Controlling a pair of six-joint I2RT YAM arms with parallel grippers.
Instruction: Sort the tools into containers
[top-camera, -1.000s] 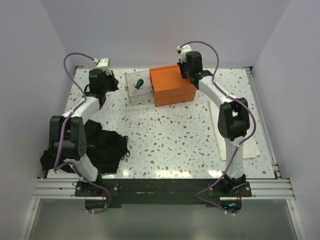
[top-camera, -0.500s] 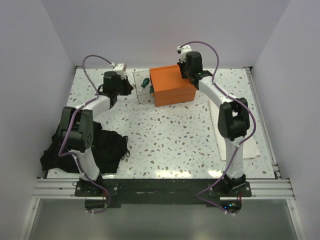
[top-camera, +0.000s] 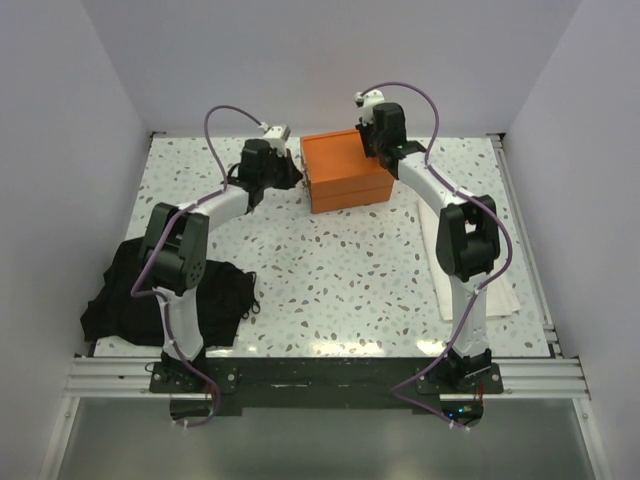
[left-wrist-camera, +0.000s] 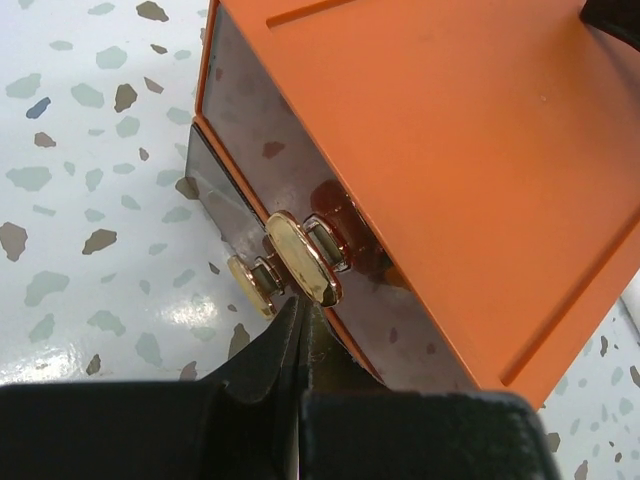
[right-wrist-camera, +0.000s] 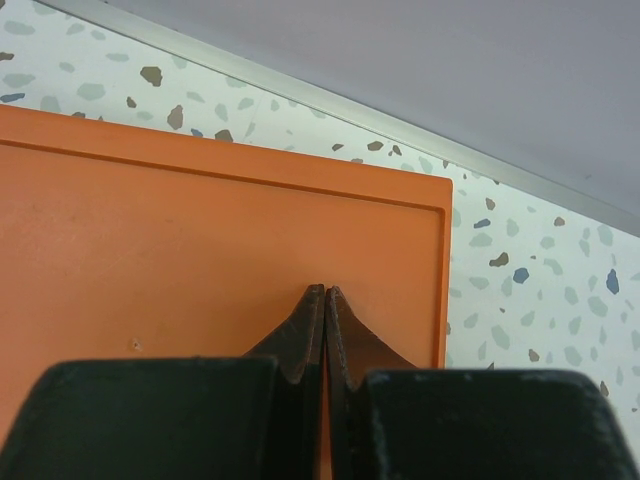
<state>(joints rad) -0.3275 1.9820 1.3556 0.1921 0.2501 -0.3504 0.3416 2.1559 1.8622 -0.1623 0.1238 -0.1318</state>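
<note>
The orange box (top-camera: 345, 168) stands at the back middle of the table. The clear bin does not stand apart in the top view. In the left wrist view a glossy panel (left-wrist-camera: 255, 140) with a gold clasp (left-wrist-camera: 300, 258) sits flush in the orange box's (left-wrist-camera: 450, 150) left end. My left gripper (top-camera: 291, 176) is shut, its tips (left-wrist-camera: 300, 306) right at the clasp. My right gripper (top-camera: 372, 150) is shut and rests its tips (right-wrist-camera: 325, 292) on the orange lid (right-wrist-camera: 180, 230). No screwdriver shows in any view.
A black cloth (top-camera: 195, 290) lies at the front left by the left arm's base. A white folded towel (top-camera: 503, 292) lies along the right side. A metal rail (right-wrist-camera: 300, 95) and the back wall run just behind the box.
My left gripper has swept right along the back, pushing the clear bin with a green screwdriver into the orange box's left end. The right arm has not moved.
</note>
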